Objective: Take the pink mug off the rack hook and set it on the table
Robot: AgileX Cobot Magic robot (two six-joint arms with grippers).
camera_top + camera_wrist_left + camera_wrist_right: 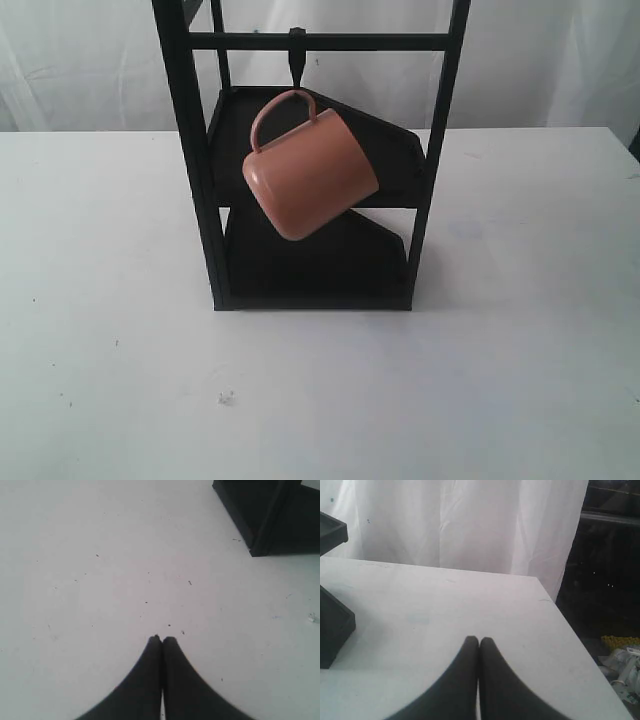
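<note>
The pink mug (310, 175) hangs tilted by its loop handle from the rack hook (297, 60), a short black peg under the top crossbar of the black rack (195, 160). Neither gripper shows in the exterior view. In the left wrist view my left gripper (162, 640) is shut with nothing in it, above the white table (100, 580), and a corner of the rack base (260, 525) lies beyond it. In the right wrist view my right gripper (479, 640) is shut and empty over the table (445, 605), with the rack's shelf edges (332, 625) off to one side.
The rack stands mid-table with two black shelves (320, 250). A white curtain (470, 525) hangs behind the table. The table's edge (580, 645) drops off near my right gripper, with dark floor and clutter (620, 665) beyond. A small speck of debris (226, 398) lies on the tabletop.
</note>
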